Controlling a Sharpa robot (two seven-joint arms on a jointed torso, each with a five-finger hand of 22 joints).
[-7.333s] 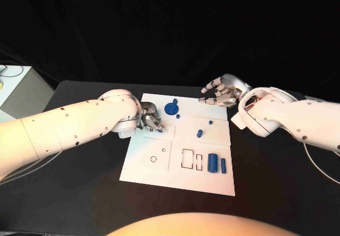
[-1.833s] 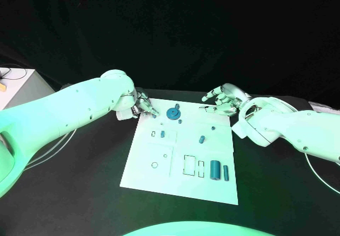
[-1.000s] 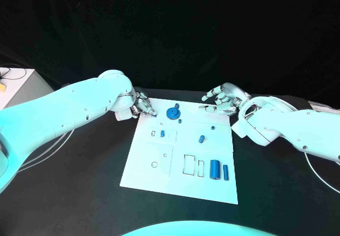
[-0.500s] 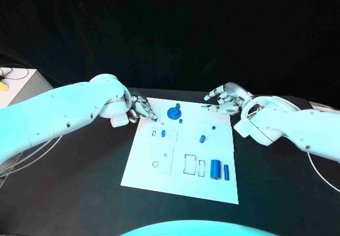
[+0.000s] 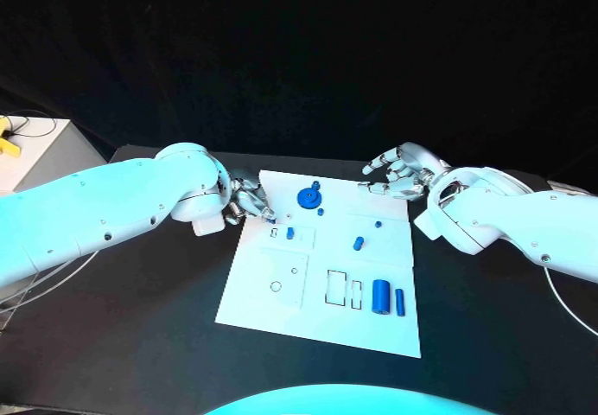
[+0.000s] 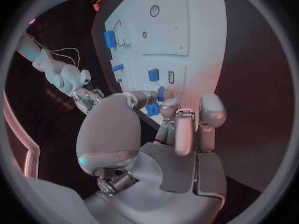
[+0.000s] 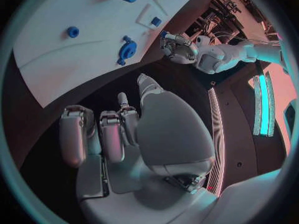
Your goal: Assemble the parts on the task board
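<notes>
The job looks early: blue plastic parts (image 5: 380,289) lie loose on the white task board (image 5: 274,307) between both hands, left hand (image 5: 247,203) apparently pinching one small blue piece (image 6: 161,93), right hand (image 5: 399,171) empty, fingers apart.

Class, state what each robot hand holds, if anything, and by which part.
The left robot hand pinches a small blue part at its fingertips; where on it cannot be told. The right robot hand holds nothing.
</notes>
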